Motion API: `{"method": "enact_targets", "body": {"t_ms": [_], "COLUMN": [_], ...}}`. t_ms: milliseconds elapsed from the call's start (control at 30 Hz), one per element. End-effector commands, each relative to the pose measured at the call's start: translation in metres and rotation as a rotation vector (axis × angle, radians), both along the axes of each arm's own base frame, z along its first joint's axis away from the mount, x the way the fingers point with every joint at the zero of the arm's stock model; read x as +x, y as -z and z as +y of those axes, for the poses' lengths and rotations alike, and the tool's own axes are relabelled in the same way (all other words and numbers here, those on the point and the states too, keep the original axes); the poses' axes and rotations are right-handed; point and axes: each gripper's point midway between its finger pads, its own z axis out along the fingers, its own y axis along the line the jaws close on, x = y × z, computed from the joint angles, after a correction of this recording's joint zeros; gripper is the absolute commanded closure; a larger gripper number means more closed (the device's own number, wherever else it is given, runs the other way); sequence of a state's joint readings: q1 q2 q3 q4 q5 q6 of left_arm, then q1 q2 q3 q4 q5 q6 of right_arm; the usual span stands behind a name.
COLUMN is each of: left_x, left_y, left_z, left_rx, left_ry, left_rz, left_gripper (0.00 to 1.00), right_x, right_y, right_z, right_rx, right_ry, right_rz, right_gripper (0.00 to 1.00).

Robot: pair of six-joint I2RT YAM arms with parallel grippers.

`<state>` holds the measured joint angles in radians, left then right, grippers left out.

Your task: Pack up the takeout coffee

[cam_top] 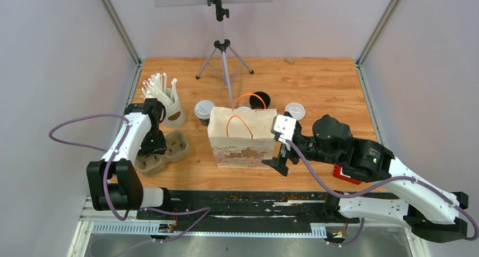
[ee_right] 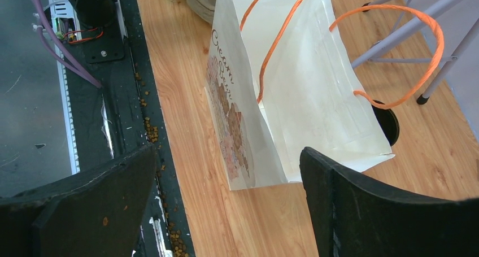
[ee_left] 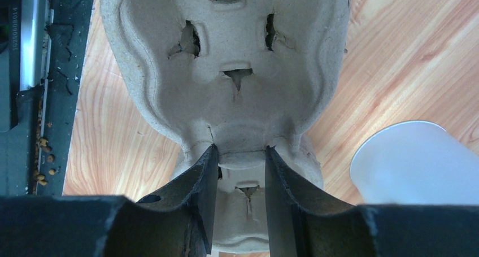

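Fetching the carrier: left gripper (ee_left: 241,152) seems clamped on the pulp tray (ee_left: 237,42) (right gripper (ee_right: 226,152) gapes idle); next, a release.

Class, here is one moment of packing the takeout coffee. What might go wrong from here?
1. The left end effector pinches only the thin centre ridge of the brown moulded-pulp cup carrier; lifted, it may tear or tilt, perhaps knocking the white cup of straws beside it.
2. The open right end effector sits close to the white paper bag with orange handles; a nudge might tip it.
3. One black paper cup stands lidless, so any contents might spill.
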<state>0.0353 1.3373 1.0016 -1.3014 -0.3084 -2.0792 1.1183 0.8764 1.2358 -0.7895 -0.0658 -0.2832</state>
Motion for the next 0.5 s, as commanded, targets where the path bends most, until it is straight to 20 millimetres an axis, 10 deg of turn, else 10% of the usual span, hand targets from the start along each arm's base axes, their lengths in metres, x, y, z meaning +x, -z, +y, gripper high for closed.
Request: {"method": "enact_targets", "body": {"t_ms": [0,467], "left_x": [0.004,0.004], "left_y": [-0.025,-0.054], "left_z": [0.011,0.009], "left_rx": [0.049,0.042], "left_ry": [-0.136,-0.011], "left_rz": [-0.058,-0.050], "left_gripper": [0.66,0.68], "right_x": [-0.004,-0.005], "right_y": [-0.006,-0.004], "right_z": [0.001,0.004], "right_rx": [0.020,0.021], "right_ry": [-0.024,-0.029], "right_rz": [-0.008,0.003], "right_gripper": [0.01,0.00]}}
